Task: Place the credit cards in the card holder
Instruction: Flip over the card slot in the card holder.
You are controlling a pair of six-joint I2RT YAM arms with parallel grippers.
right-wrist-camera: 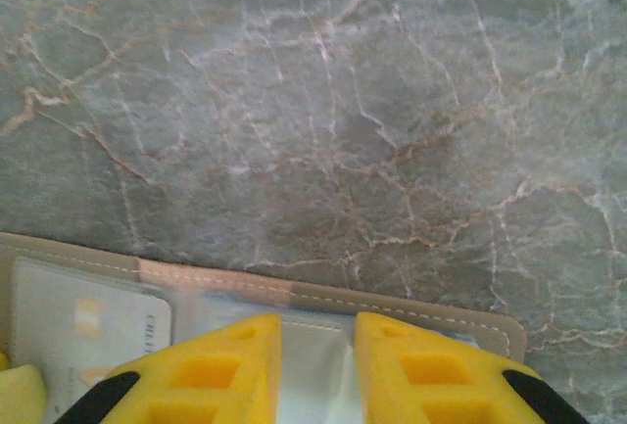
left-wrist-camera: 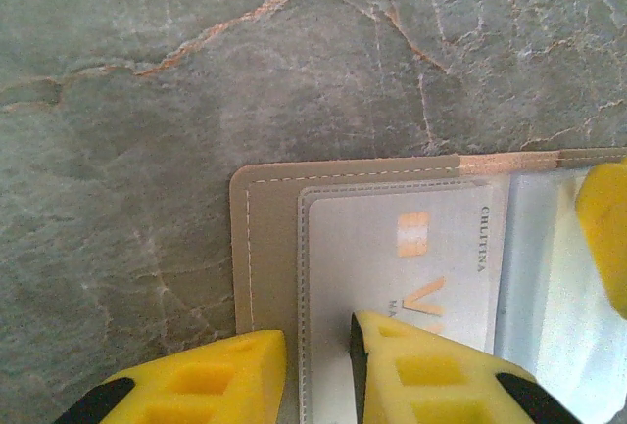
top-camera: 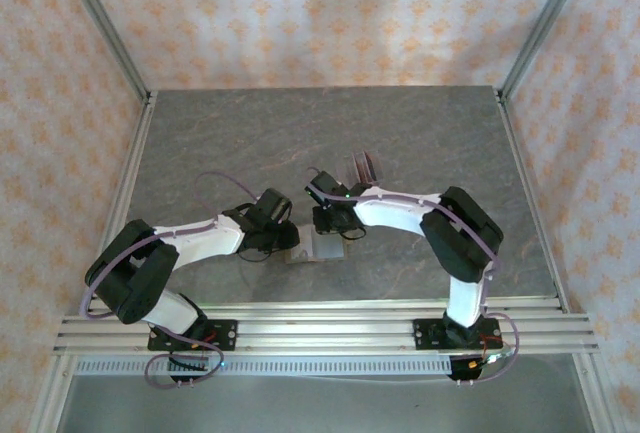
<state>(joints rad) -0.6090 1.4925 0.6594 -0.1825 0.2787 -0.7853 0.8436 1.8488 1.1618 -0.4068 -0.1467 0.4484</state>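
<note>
The card holder (top-camera: 318,248) lies open on the grey marble table between the two arms. Its tan border (left-wrist-camera: 269,248) frames a pale grey inside. A pale credit card (left-wrist-camera: 411,258) with a gold chip sits in its left pocket. My left gripper (left-wrist-camera: 318,341) rests low over that pocket's stitched edge, jaws narrowly apart with nothing clamped between them. My right gripper (right-wrist-camera: 316,321) hovers over the holder's right half (right-wrist-camera: 421,308), jaws also a narrow gap apart, with the pale pocket showing between them. Dark reddish credit cards (top-camera: 362,166) stand upright just behind the right gripper (top-camera: 328,225).
The dark cards stand in a clear slotted rack (top-camera: 368,175). The two grippers work very close together: a right fingertip (left-wrist-camera: 607,238) shows at the edge of the left wrist view. Metal posts and a rail (top-camera: 320,315) frame the table; patterned walls surround it.
</note>
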